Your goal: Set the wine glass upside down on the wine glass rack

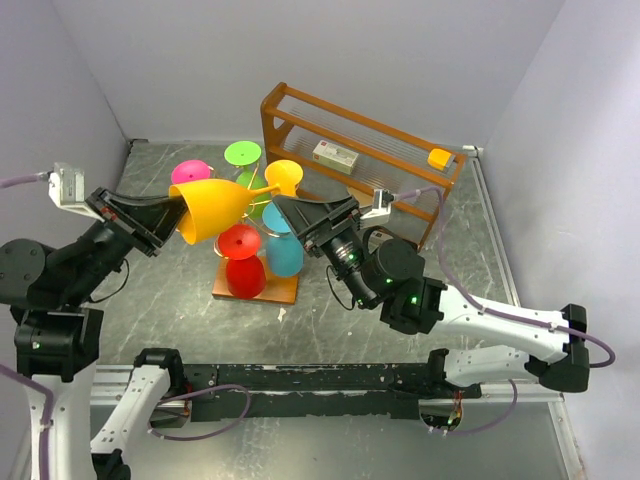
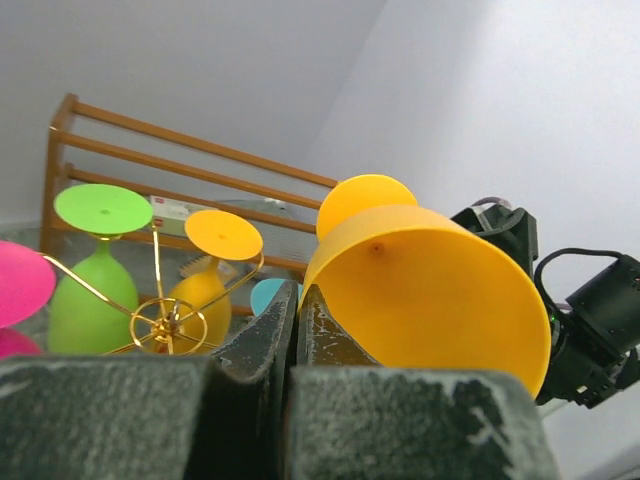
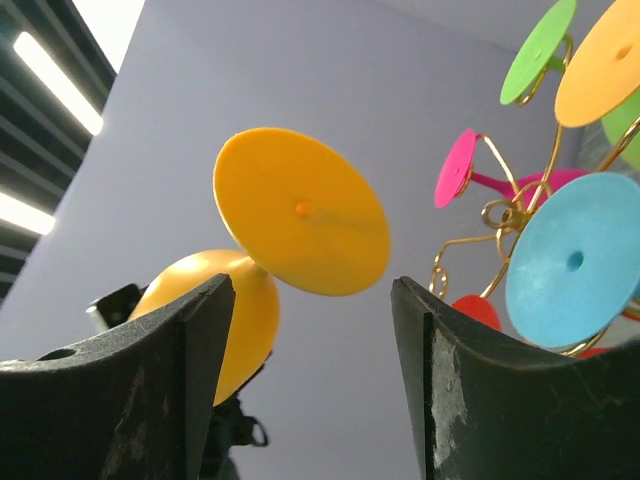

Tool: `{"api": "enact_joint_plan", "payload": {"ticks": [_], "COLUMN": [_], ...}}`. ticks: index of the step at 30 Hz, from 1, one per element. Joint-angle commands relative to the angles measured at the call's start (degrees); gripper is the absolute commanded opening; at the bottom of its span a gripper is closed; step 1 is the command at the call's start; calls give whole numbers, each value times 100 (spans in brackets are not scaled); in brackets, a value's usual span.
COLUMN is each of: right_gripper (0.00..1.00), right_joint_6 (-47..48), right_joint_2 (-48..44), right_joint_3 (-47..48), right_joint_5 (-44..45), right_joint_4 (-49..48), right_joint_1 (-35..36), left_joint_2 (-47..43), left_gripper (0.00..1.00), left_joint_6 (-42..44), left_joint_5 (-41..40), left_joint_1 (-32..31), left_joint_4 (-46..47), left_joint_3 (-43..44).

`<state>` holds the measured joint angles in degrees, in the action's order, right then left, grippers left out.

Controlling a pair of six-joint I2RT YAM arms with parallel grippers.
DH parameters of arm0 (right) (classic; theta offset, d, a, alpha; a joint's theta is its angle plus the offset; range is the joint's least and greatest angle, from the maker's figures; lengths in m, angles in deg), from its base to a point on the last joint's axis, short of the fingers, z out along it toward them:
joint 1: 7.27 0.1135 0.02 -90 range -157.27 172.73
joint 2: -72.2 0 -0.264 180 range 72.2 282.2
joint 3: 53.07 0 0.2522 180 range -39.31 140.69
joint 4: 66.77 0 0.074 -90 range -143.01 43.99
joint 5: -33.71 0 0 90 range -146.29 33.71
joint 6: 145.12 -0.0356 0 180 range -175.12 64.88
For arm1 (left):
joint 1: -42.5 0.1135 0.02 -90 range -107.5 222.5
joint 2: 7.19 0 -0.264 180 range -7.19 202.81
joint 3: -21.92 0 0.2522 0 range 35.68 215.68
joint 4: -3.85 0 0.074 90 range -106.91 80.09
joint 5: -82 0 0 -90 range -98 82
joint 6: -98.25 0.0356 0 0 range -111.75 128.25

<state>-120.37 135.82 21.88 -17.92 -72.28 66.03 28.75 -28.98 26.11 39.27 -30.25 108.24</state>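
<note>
left gripper [image 1: 176, 218]: clamped on bowl rim of orange plastic wine glass [image 1: 215, 208] | right gripper [image 1: 287, 207]: jaws apart, flanking its foot | handling: likely light, stiff, slick; stem looks the safest hold

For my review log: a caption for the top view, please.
Left gripper holds a yellow glass sideways by the rack; open right gripper faces its foot.

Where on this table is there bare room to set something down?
Bare tabletop lies between the wine glass rack and the arm bases, and in the back-left corner beside the pink glass. Crowded around the rack, where the left end effector and right end effector meet at the yellow wine glass.
</note>
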Motion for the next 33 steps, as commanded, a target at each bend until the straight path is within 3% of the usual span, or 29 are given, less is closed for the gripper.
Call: {"api": "enact_joint_plan", "payload": {"ticks": [1,6,17,28,33], "right_gripper": [64,61,60,39,23], "right_joint_6": [-871,-1074,-1114,-1109,-992], "right_joint_2": [90,232,609,618,538], "right_joint_3": [73,132,498,438,324], "right_joint_5": [7,210,154,496,530], "right_joint_4": [-145,-383,-862,-1251,-1528], "right_joint_1": [-10,-17,-16,-17,-15], "left_joint_2": [108,171,167,87,66], "left_gripper": [7,7,7,7,7], "left_joint_6": [-548,-977,-876,-1152,-1311], "left_joint_5": [541,814,742,1431,1978], "left_joint_1": [-26,-23,-20,-27,-29], "left_joint_4": [982,1544,1455,1834,2161], "left_joint_3": [-179,-560,-696,-910,-993]}}
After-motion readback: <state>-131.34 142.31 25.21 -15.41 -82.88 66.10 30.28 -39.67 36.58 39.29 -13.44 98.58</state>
